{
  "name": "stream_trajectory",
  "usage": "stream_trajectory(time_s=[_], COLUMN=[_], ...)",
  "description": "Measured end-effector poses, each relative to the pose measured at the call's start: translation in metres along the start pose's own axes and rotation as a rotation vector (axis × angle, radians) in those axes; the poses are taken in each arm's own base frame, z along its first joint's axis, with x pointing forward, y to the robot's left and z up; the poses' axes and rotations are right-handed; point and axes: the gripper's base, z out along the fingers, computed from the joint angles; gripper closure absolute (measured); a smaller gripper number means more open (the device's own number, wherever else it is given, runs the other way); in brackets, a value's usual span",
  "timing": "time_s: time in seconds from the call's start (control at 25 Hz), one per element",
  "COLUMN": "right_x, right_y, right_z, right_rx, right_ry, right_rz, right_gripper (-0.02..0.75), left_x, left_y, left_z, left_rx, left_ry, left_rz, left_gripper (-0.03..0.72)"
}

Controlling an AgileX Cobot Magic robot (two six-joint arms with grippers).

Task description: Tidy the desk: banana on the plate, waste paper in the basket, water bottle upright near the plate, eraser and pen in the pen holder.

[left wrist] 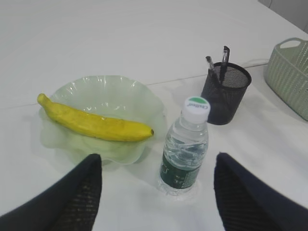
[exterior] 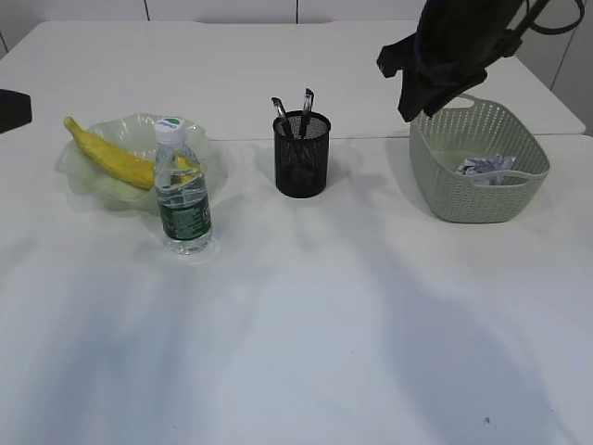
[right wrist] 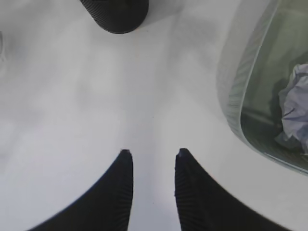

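A yellow banana (exterior: 109, 155) lies on the pale green plate (exterior: 139, 125); both also show in the left wrist view, banana (left wrist: 94, 124), plate (left wrist: 110, 94). A clear water bottle (exterior: 182, 190) stands upright just right of the plate, seen also in the left wrist view (left wrist: 185, 151). The black mesh pen holder (exterior: 301, 156) holds pens (exterior: 304, 111). Crumpled paper (exterior: 486, 168) lies in the green basket (exterior: 445, 190). My left gripper (left wrist: 156, 161) is open, empty, pulled back from the bottle. My right gripper (right wrist: 151, 153) is open and empty above the table, left of the basket (right wrist: 240, 96). The eraser is hidden.
A seam between two white tables runs behind the plate, holder and basket. The right arm (exterior: 454, 51) hangs high over the basket's back edge. The pen holder's base (right wrist: 115, 14) shows at the top of the right wrist view.
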Motion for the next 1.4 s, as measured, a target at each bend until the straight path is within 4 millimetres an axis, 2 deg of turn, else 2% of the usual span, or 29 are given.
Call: stream_trajectory(time_s=[0.16,0.32,0.68,1.0,1.16,1.4], right_x=[0.001,0.001,0.002,0.008,0.019,0.041], right_y=[-0.001,-0.001,-0.006,-0.011,-0.011,-0.01], right_z=[-0.011,-0.013,-0.018,-0.059,-0.074,-0.073], right_rx=[0.004,0.009,0.066,0.112,0.135,0.152], right_ry=[-0.022,-0.024,-0.026,-0.104,-0.112,-0.052], right_rz=[0.002,0.002,0.032,0.045,0.043,0.044], right_gripper=[0.507,0.507,0.506,0.506,0.506,0.506], left_x=[-0.005,-0.009,-0.011,-0.011,-0.011,-0.011], left_y=[-0.002,-0.003,-0.003,-0.002,-0.002,-0.003], left_z=[-0.008,-0.016,-0.019,-0.019,-0.019,-0.019], left_rx=[-0.011,-0.027,-0.029,-0.04,-0.04,-0.039], left_ry=[-0.037,-0.071,-0.082,-0.085,-0.085,-0.086], left_rz=[0.011,0.019,0.022,0.022,0.022,0.016], left_gripper=[0.176,0.181,0.182,0.182,0.182,0.182])
